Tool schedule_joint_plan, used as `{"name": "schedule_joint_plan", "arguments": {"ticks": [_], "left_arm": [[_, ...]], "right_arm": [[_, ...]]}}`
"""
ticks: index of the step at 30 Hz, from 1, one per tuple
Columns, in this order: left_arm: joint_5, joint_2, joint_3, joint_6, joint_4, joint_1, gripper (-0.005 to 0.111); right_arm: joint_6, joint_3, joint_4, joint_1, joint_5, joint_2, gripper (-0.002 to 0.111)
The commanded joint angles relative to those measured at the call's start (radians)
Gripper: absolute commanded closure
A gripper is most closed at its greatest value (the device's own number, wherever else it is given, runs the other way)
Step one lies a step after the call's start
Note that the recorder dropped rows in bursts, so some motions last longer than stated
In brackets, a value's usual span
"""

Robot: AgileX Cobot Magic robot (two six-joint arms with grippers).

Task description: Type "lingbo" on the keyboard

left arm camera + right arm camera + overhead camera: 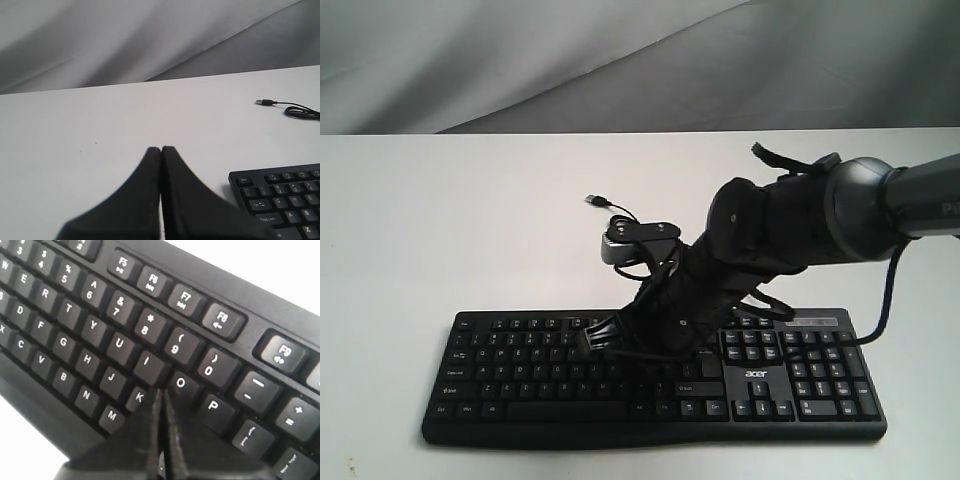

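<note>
The black keyboard (520, 365) with white legends and an "acer" logo (756, 373) lies across the near part of the white table. My right arm reaches over its middle from the right. The right gripper (590, 339) is shut and empty, low over the letter keys. In the right wrist view its tips (161, 392) sit between the K key (138, 398) and the O key (180, 383), hiding the key below them; I cannot tell whether they touch. My left gripper (161, 149) is shut and empty, over bare table beside the keyboard's corner (240, 179).
The keyboard's thin black USB cable (616, 211) lies coiled on the table behind the keyboard, its plug (261, 102) pointing away. A grey backdrop (520, 60) hangs behind the white table (440, 220).
</note>
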Motion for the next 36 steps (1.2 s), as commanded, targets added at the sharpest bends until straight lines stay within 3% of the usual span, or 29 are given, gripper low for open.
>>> {"name": "schedule_joint_plan", "arguments": {"ticks": [1, 9, 17, 36], "left_arm": [[-0.005, -0.003, 0.004, -0.004, -0.008, 0.002, 0.106], [-0.005, -0.003, 0.004, -0.004, -0.008, 0.002, 0.106], [-0.005, -0.003, 0.004, -0.004, -0.008, 0.002, 0.106], [-0.005, -0.003, 0.004, -0.004, -0.008, 0.002, 0.106]], "right_arm": [[0.003, -0.001, -0.012, 0.005, 0.009, 0.007, 0.108], [-0.008, -0.001, -0.005, 0.005, -0.029, -0.064, 0.108], [-0.141, -0.001, 0.11, 0.005, -0.057, -0.058, 0.108], [-0.128, -0.083, 0.076, 0.011, -0.025, 0.014, 0.108]]}}
